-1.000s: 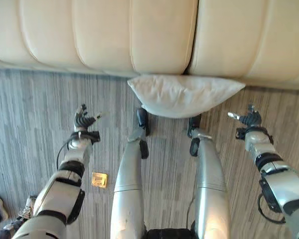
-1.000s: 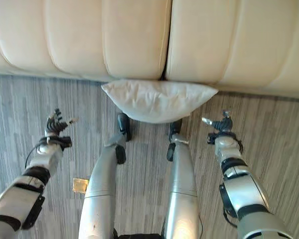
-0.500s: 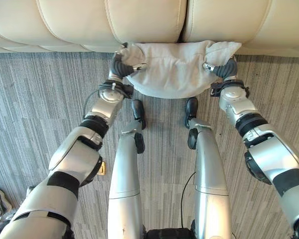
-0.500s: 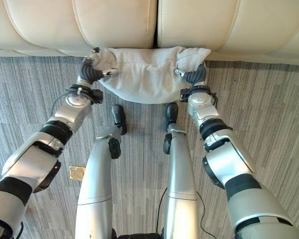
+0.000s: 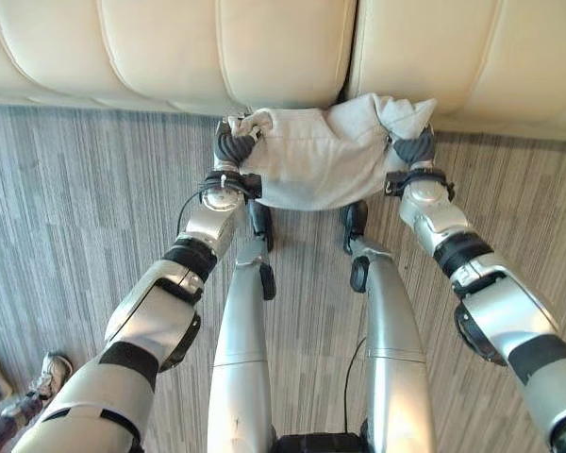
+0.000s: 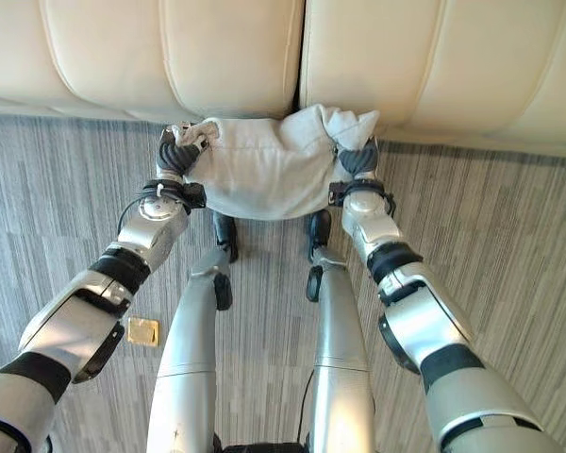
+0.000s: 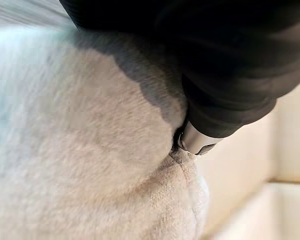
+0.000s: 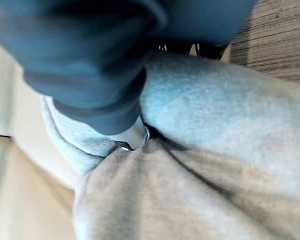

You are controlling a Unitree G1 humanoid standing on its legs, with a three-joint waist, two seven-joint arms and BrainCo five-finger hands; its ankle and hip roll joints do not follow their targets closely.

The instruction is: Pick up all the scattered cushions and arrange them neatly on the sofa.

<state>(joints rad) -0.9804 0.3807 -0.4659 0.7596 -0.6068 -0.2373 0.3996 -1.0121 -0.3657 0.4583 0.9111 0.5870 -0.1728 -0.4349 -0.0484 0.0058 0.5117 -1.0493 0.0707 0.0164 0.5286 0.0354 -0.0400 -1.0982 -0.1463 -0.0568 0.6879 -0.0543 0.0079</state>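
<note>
Because the grey-white cushion [image 5: 319, 156] is soft and is bunching up at both ends, you are risking a slip: each hand is pinching mostly loose cover, not the filling, so the fabric could be pulling out of one side once you are lifting. If one end goes, the cushion is swinging down from the other hand and dropping back onto the grey striped carpet [image 5: 66, 217].

A second risk: the cushion is sitting right against the front of the cream leather sofa [image 5: 170, 47], low at its base, so a straight forward move is likely jamming it into the sofa front instead of clearing the seat edge. You are needing height first, I judge.

The cushion is resting on the floor between the two hands, touching or nearly touching the sofa base. The left hand [image 5: 234, 148] is curling its fingers into the cushion's left end, fabric puckering around them; the left wrist view is showing one silver-tipped finger [image 7: 195, 142] digging into the plush. The right hand [image 5: 412, 149] is clamping the right end the same way, a corner of fabric sticking up above it.
</note>
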